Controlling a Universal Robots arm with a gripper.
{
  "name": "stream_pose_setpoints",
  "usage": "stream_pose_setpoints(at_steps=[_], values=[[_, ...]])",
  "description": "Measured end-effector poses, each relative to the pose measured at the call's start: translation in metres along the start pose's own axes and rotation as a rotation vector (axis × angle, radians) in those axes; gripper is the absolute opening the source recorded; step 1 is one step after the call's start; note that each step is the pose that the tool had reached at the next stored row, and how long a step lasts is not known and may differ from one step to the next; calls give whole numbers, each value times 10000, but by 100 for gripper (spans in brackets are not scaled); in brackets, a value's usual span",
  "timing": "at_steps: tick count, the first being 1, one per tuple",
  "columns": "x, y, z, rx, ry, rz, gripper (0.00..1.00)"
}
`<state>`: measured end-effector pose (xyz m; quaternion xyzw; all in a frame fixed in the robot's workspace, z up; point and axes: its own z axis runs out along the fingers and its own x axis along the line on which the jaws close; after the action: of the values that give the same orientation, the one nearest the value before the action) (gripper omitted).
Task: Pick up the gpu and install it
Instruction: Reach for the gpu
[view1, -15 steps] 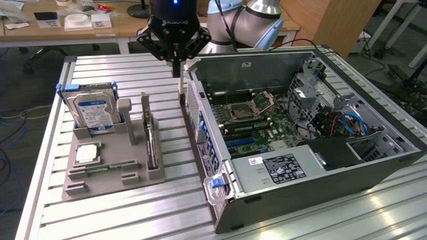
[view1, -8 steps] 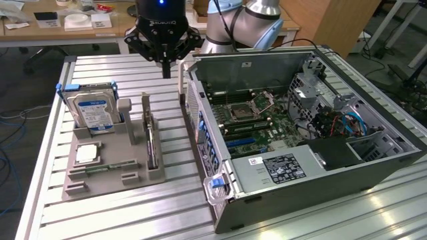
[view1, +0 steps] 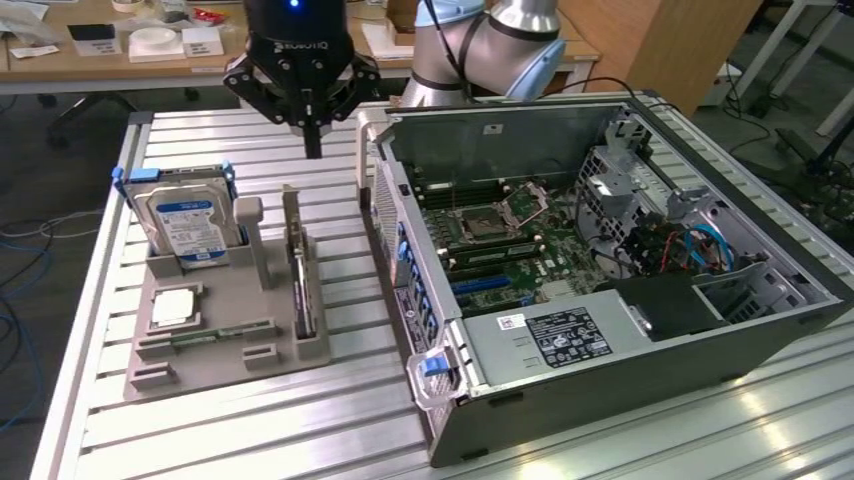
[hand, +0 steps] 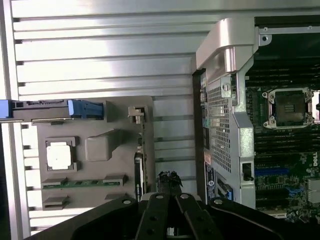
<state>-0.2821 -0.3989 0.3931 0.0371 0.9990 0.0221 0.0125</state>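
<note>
Gripper closed, empty, above the desk. The gpu stands edge-on in the grey holder, at the gripper's 6 o'clock in the exterior view. PC case is at its 3. Likely light, stiff, fragile: you'd pinch the top edge mid-length, across its flat faces.

Lab; robot arm; slotted workbench

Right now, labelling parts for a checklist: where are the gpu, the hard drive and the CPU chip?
gpu (view1: 304, 290): exterior view, top edge of card.
hard drive (view1: 187, 228): exterior view, its blue-white label.
CPU chip (view1: 174, 308): exterior view, its silver top.
</note>
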Motion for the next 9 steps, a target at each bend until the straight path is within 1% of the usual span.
stream_pose_setpoints(at_steps=[9], values=[[244,-18,-6,0,0,1,11]])
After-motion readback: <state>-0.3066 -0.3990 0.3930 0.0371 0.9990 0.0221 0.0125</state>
